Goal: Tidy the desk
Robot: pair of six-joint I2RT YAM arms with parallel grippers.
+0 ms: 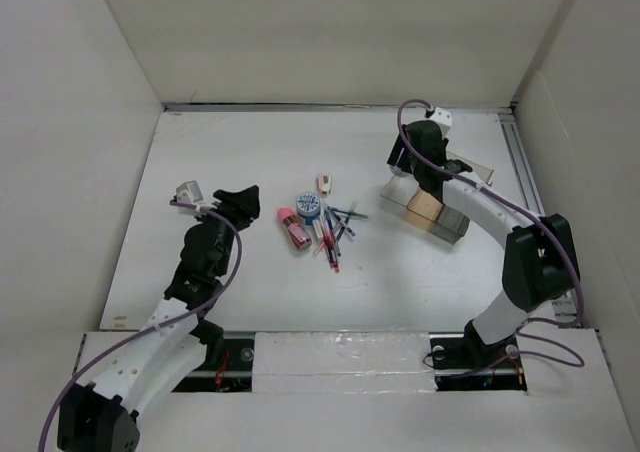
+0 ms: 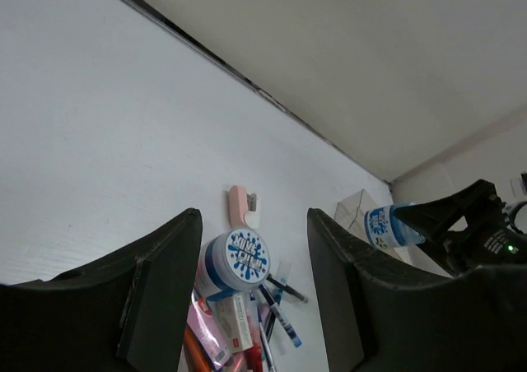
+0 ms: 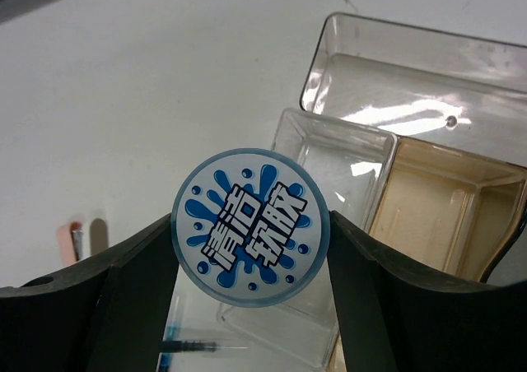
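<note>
**White desk: one heap, one tray**

The desk [image 1: 250, 292] is matte white and plain, with a metal rail [image 1: 522, 182] along its right edge. Just ahead of the left pincer [image 1: 248, 196] lies a small heap. A pink bottle [image 1: 293, 228] is nearest the tips, and a blue-and-white tub [image 1: 309, 206] touches it on the far side. Pens [image 1: 335, 234] fan out beyond both. A small pink-and-white item [image 1: 325, 182] lies alone near the tub. Below the right pincer [image 1: 412, 164] sits a clear tray [image 1: 452, 224] with one tan compartment; the others are see-through.
</note>
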